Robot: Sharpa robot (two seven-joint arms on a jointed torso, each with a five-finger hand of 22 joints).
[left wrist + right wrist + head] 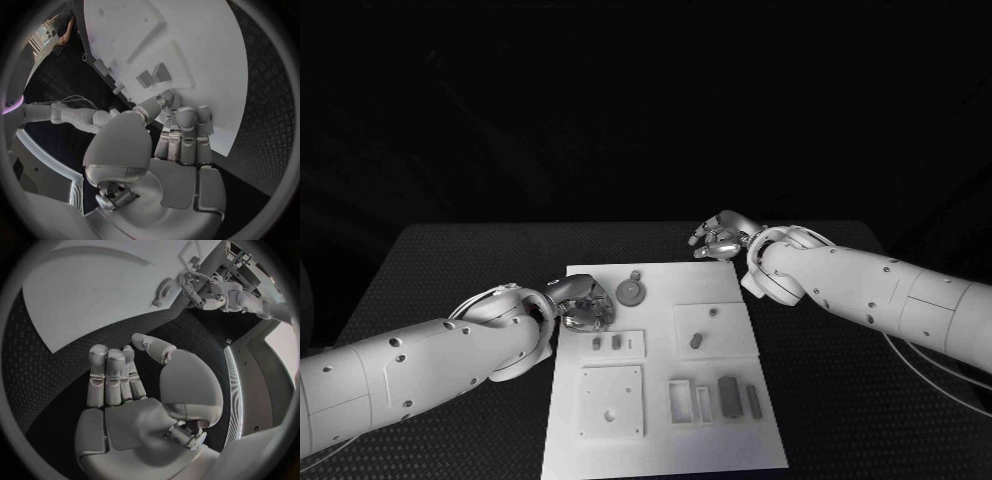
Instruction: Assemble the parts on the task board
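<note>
**A:** Black table (473,260) all round, with the white task board (661,440) lying lengthwise in the middle. What sits closest to the robot?

**B:** On the board's near end, a square raised plate (612,401) at the left. Beside it to the right an open rectangular tray (682,402), then two long dark bars (728,394) lying side by side, apart from each other.

**A:** And the middle of the board?

**B:** A small plate (620,343) holding two short dark parts (597,343), and right of it another plate with two small parts (695,341) on it.

**A:** Where is the left hand?

**B:** The left hand (578,303) hangs over the board's left edge, just above that small plate. In its wrist view the fingers (186,135) lie straight together with the thumb across near them, and nothing shows between them. I would call it closed on nothing.

**A:** Farther out?

**B:** A round disc part (632,291) lies on the board just beside the left hand, not touched as far as I can tell.

**A:** And the right hand?

**B:** The right hand (723,237) is at the board's far right corner, over the table, well apart from the parts. Its fingers (107,375) are held out side by side, holding nothing.
</note>
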